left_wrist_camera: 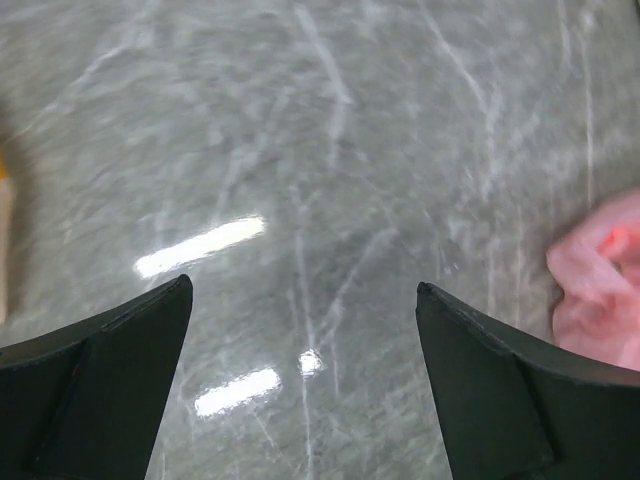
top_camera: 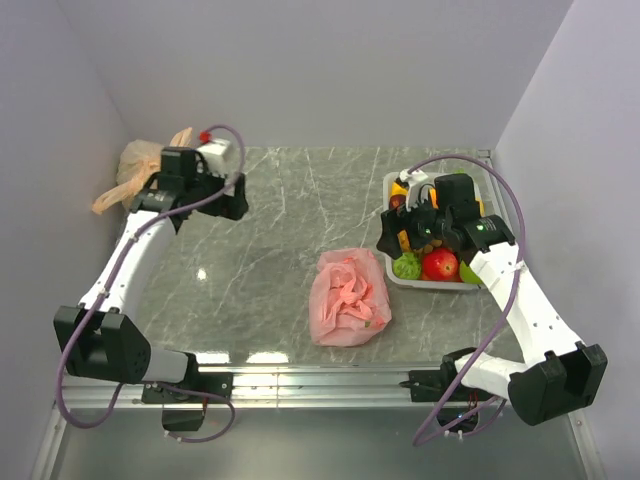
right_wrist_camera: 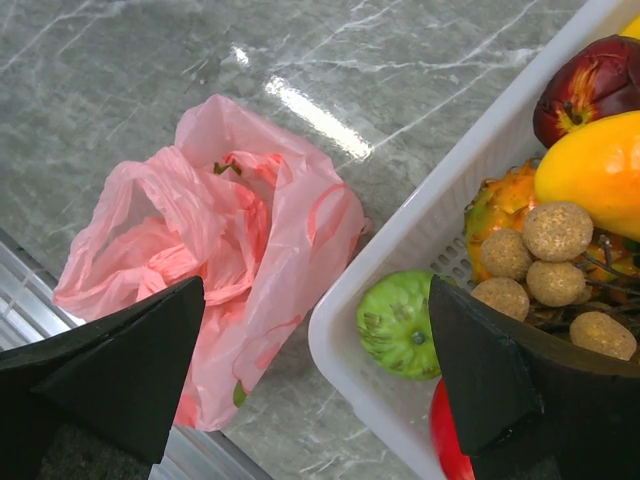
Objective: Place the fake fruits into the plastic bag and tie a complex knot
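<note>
The pink plastic bag (top_camera: 348,297) lies crumpled on the marble table, its mouth loosely open in the right wrist view (right_wrist_camera: 230,250). A bit of green (right_wrist_camera: 238,395) shows at its lower edge. The fake fruits sit in a white basket (top_camera: 430,284) to the bag's right: a green one (right_wrist_camera: 400,322), a dark red apple (right_wrist_camera: 590,85), a yellow-orange mango (right_wrist_camera: 595,170) and brown balls (right_wrist_camera: 545,260). My right gripper (right_wrist_camera: 316,283) hovers open over the basket's near-left corner, empty. My left gripper (left_wrist_camera: 303,290) is open over bare table at the back left (top_camera: 238,196), with the bag's edge (left_wrist_camera: 600,290) to its right.
A pale orange knotted bag (top_camera: 140,165) rests in the back left corner against the wall. A metal rail (top_camera: 300,380) runs along the table's near edge. Walls close in the left, back and right sides.
</note>
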Robot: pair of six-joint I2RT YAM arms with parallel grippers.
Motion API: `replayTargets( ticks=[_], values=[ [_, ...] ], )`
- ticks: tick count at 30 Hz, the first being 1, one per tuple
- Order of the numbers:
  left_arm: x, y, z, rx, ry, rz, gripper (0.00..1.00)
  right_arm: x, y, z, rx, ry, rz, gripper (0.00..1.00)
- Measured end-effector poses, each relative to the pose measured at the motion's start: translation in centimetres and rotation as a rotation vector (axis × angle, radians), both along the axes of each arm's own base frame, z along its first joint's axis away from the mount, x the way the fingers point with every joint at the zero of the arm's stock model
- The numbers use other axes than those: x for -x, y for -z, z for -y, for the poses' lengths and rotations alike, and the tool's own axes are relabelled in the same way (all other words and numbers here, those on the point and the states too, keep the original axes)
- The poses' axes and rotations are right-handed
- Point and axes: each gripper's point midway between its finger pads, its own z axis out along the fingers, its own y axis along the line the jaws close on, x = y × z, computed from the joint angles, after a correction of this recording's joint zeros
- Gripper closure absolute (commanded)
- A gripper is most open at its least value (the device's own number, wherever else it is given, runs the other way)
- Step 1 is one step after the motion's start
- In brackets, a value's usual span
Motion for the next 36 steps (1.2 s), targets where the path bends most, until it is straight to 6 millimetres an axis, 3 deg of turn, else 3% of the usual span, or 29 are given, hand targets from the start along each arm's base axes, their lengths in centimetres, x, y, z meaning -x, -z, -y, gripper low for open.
replayTargets(
  ticks=[6,12,17,22,25,28,29,30,33,35,36],
  values=[
    [3.6,0.4,8.9,-0.079,0.424,0.056,0.01,0.5,0.4,-0.1,-0.009,-0.004,-0.024,0.0],
    [10.0,0.5,18.3,-0.223,0.973,0.247,0.01,1.3,1.8,0.0,-0.009,0.012,-0.078,0.01],
    [13.8,2.3,22.9,-0.308,1.302,0.389,0.08,1.4,1.9,0.0,-0.012,0.02,-0.087,0.03],
    [14.7,5.6,26.6,-0.365,1.456,0.44,0.1,1.4,1.9,0.0,-0.013,0.025,-0.092,0.05],
    [14.5,8.0,28.0,-0.397,1.505,0.438,0.17,1.5,2.0,0.0,-0.012,0.025,-0.098,0.06],
    [13.9,10.1,28.2,-0.442,1.531,0.419,0.44,1.5,2.1,0.0,-0.012,0.024,-0.101,0.09],
    [13.8,10.7,28.1,-0.46,1.536,0.411,0.57,1.5,2.2,0.0,-0.012,0.023,-0.103,0.09],
    [13.6,11.0,27.9,-0.476,1.533,0.403,0.62,1.5,2.2,0.0,-0.013,0.021,-0.107,0.1],
    [13.1,10.8,27.2,-0.483,1.501,0.418,0.79,1.5,2.7,-0.3,-0.01,0.012,-0.123,0.12],
    [13.5,10.1,25.8,-0.472,1.464,0.427,1.0,1.6,3.1,-0.9,-0.003,-0.01,-0.137,0.12],
    [13.8,9.6,25.0,-0.466,1.446,0.435,0.99,1.8,3.4,-1.3,0.002,-0.025,-0.146,0.12]
  ],
)
